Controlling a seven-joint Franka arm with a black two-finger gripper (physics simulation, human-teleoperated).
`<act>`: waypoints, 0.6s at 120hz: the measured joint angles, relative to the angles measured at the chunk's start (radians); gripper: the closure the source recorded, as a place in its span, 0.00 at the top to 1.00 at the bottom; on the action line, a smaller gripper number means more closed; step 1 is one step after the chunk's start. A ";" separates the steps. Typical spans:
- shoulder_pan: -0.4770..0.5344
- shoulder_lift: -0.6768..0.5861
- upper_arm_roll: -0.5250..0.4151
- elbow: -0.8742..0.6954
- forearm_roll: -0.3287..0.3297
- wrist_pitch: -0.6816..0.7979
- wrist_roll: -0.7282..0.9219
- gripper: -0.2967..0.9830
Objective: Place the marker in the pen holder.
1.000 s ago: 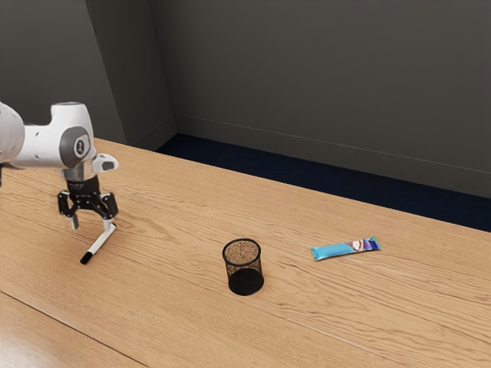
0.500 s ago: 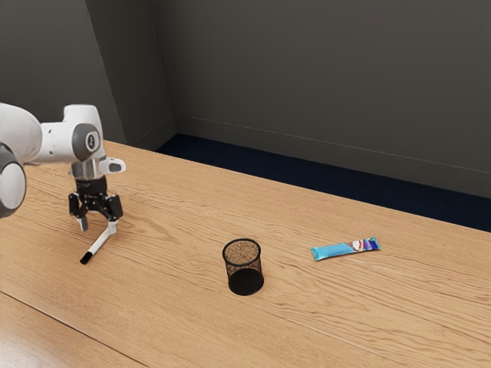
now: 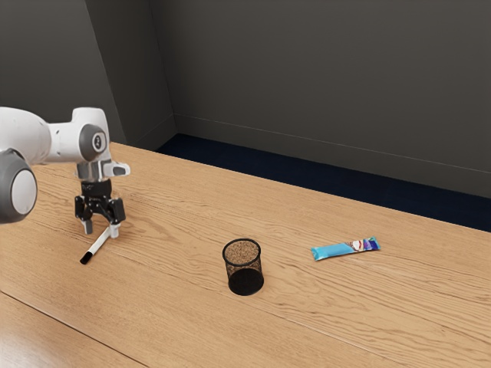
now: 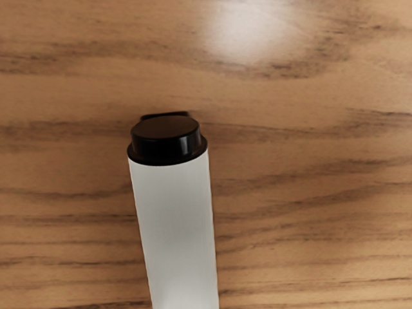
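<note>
Marker (image 3: 97, 244) on counter (image 3: 169, 307), pincer (image 3: 101, 230) open at its white end, exterior view's holder (image 3: 245, 281) at marker's three o'clock

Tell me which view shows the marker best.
The exterior view: it shows the marker nearly end to end, beside the end effector. The wrist view shows one black end and some white barrel, close up.

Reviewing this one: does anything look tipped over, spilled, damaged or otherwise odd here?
Nothing stands out. The marker lies on the table, one end by the open gripper; the pen holder stands upright and the blue-wrapped bar lies flat. No spill or damage shows.
</note>
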 joint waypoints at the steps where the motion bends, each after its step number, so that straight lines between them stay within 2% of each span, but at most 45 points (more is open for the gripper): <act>1: 0.000 0.001 0.000 0.000 0.000 0.000 0.001 0.77; 52: 0.000 0.033 -0.001 0.047 -0.001 -0.008 0.033 0.75; 58: 0.000 0.031 -0.002 0.046 -0.001 -0.008 0.036 0.72; 72: 0.000 0.026 -0.002 0.043 0.002 -0.010 0.041 0.58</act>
